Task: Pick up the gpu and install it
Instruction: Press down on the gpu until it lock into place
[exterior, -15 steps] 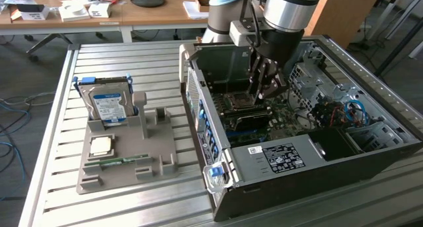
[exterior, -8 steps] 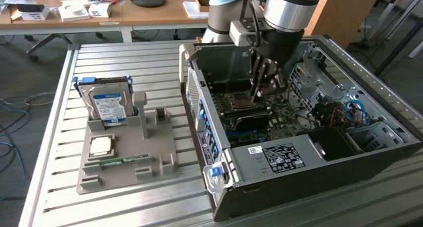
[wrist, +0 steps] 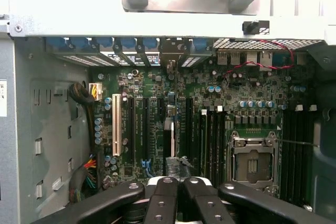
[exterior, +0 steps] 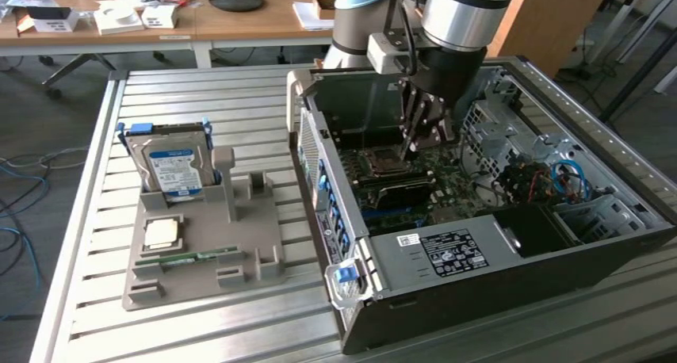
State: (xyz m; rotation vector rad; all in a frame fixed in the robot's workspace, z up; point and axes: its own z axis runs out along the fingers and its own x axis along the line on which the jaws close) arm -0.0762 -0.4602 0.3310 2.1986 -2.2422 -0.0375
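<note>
The gpu (wrist: 170,139) is a thin dark card seen edge-on, standing in a slot of the green motherboard (wrist: 157,85) inside the open computer case (exterior: 317,85). Its end toward the case's rear wall meets the row of blue-tabbed bracket openings. My gripper (wrist: 178,182) hangs straight above the near end of the card with its black fingers (wrist: 163,200) pressed together and nothing between them. Whether the fingertips touch the card's edge I cannot tell. In the exterior view my gripper (exterior: 411,145) reaches down into the case above the motherboard.
A grey parts holder (exterior: 254,244) at the exterior view's left carries a silver hard drive (exterior: 174,169), a processor chip (exterior: 162,234) and a green memory stick (exterior: 190,257). In the case sit the processor socket (wrist: 254,163), the power supply (exterior: 455,252) and cable bundles (wrist: 86,169).
</note>
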